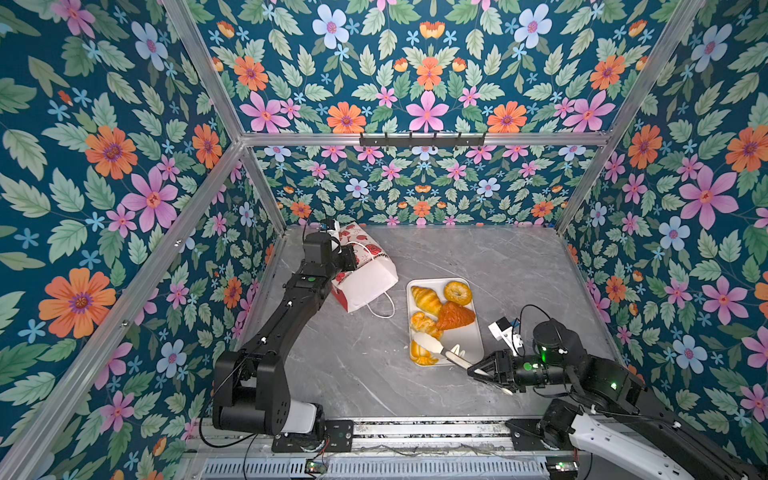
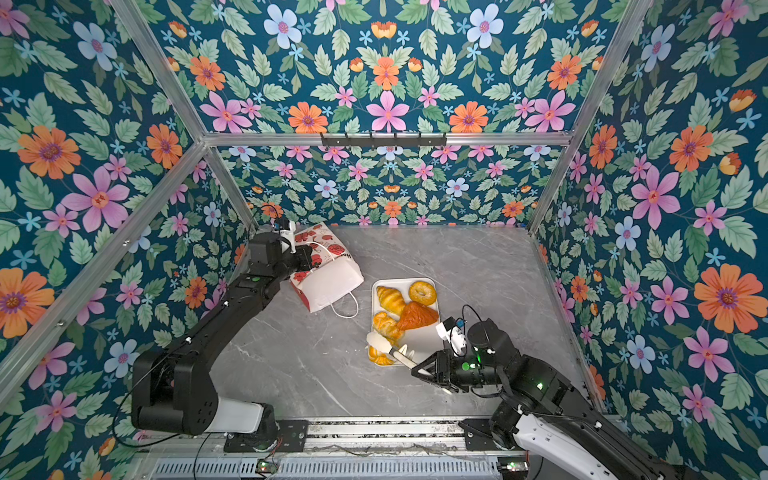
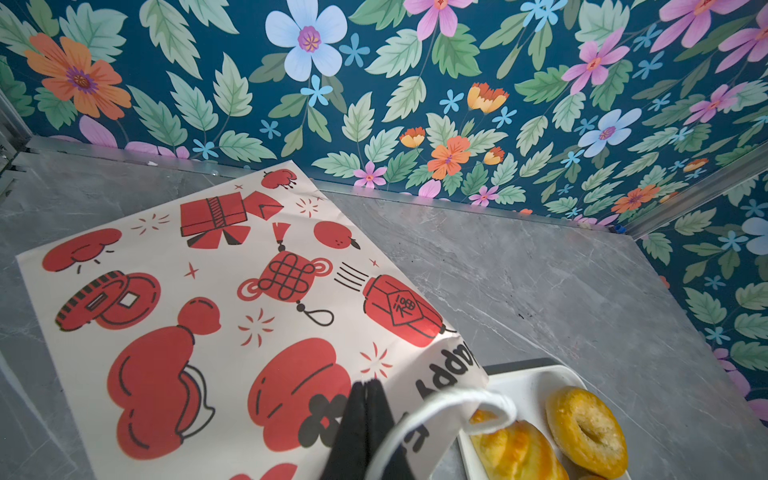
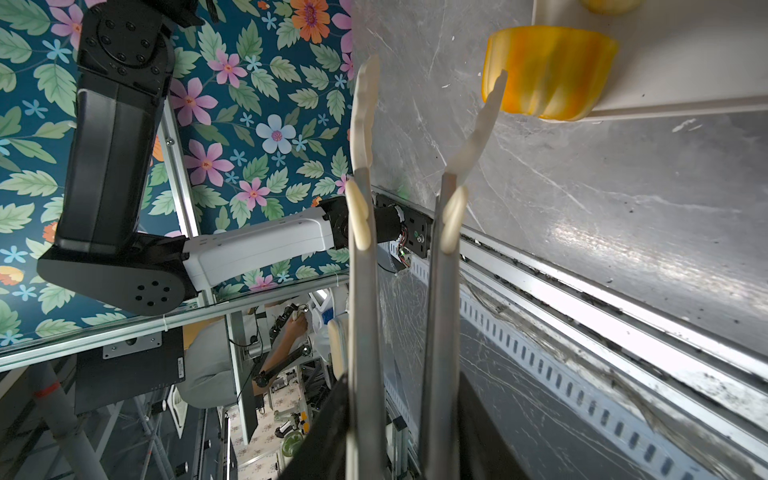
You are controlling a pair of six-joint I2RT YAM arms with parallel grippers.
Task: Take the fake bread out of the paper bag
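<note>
The paper bag [image 1: 370, 282] [image 2: 332, 282] [image 3: 208, 311], white with red pictures, lies tilted at the back left. My left gripper [image 1: 351, 257] [image 3: 368, 399] is shut on its upper edge, with a white cord handle [image 3: 469, 399] looped beside the fingers. The inside of the bag is hidden. Several pieces of fake bread lie on the white tray [image 1: 473, 345]: a bagel [image 1: 457, 292], a croissant [image 1: 426, 300], a darker triangular piece [image 1: 455, 316] and a croissant [image 1: 422, 353] [image 4: 548, 70] overhanging the near corner. My right gripper [image 1: 484, 370] [image 4: 401, 386] is shut on metal tongs [image 1: 430, 344] [image 4: 428, 104]. The tongs' white tips stand apart and empty beside that croissant.
The grey marble table [image 1: 519, 266] is walled in by floral panels with aluminium posts. A slotted metal rail [image 1: 415, 432] runs along the front edge between the two arm bases. The bag's second cord handle [image 1: 384, 309] lies on the table towards the tray.
</note>
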